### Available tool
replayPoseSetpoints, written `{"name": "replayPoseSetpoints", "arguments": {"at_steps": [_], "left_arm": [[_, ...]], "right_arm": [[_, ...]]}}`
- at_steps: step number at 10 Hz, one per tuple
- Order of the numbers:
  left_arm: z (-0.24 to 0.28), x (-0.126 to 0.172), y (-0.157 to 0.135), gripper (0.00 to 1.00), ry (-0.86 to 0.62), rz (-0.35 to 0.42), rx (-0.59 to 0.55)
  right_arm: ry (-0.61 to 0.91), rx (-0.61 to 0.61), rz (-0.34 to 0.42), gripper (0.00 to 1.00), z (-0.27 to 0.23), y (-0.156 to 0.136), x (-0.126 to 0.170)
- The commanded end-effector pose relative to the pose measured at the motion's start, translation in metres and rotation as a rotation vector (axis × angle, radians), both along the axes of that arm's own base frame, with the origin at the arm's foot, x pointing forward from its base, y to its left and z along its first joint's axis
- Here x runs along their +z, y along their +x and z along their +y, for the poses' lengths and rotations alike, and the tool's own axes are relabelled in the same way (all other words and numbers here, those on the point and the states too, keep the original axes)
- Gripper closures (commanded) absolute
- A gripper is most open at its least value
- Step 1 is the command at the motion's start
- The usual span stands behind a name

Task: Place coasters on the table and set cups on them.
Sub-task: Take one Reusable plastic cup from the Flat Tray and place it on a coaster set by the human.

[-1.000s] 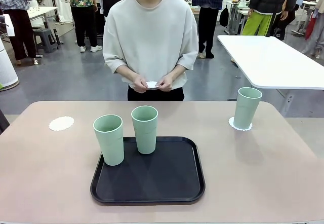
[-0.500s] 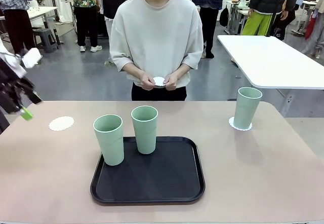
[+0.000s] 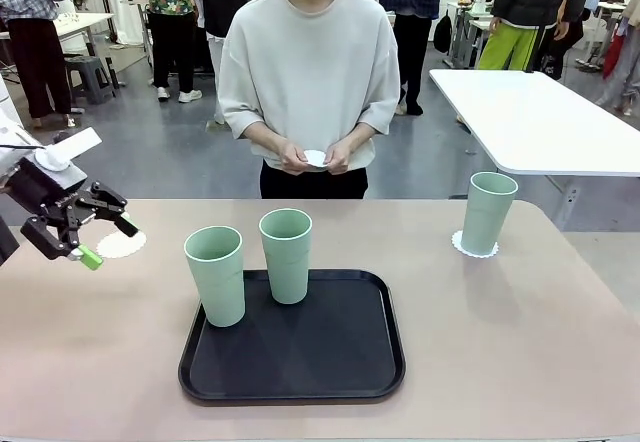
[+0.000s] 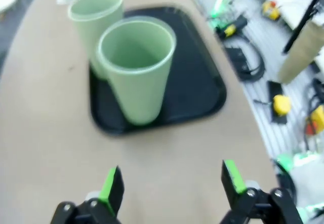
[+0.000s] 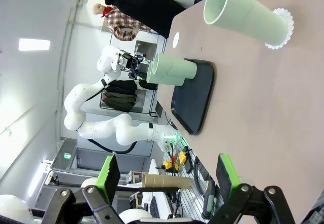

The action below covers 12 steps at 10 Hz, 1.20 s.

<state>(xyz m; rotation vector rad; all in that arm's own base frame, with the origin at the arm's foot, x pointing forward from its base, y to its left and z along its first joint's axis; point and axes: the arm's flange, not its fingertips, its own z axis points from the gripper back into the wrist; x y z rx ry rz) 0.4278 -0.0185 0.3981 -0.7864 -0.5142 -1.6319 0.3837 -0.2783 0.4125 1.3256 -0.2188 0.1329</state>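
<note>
Cups, three: pale mint-green matte tumblers, no handles, each upright, mouth up, long axis vertical, tapering to the base. I log the first cup at the left edge of the black tray, lower centre of frame. The second cup is just behind it, at the tray's far edge. The third cup is at mid right, standing on the right coaster, a scalloped white disc. The left coaster lies flat on the beige table at mid left. The held coaster sits in the person's hands. Left gripper: it overlaps the left coaster's edge, jaws apart, empty. Right gripper: fingers spread wide, gripping nothing.
</note>
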Motion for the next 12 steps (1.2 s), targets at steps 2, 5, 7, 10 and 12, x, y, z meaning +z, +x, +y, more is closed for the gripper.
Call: {"name": "replayPoseSetpoints", "arguments": {"at_steps": [2,5,7,10,12], "left_arm": [[-0.005,-0.011,0.005,0.00,-0.126,0.098,0.083],[-0.005,-0.013,0.001,0.00,-0.121,0.103,0.051],[-0.005,-0.013,0.001,0.00,-0.121,0.103,0.051],[-0.009,-0.013,0.000,0.00,-0.116,0.110,0.075],[-0.001,-0.024,-0.003,0.00,-0.175,0.010,0.009]], "right_arm": [[-0.002,-0.007,0.008,0.00,0.002,-0.002,0.000],[-0.002,-0.007,0.008,0.00,0.002,-0.002,0.000],[-0.002,-0.007,0.008,0.00,0.002,-0.002,0.000],[-0.002,-0.007,0.008,0.00,0.002,-0.002,0.000],[-0.002,-0.007,0.008,0.00,0.002,-0.002,0.000]]}}
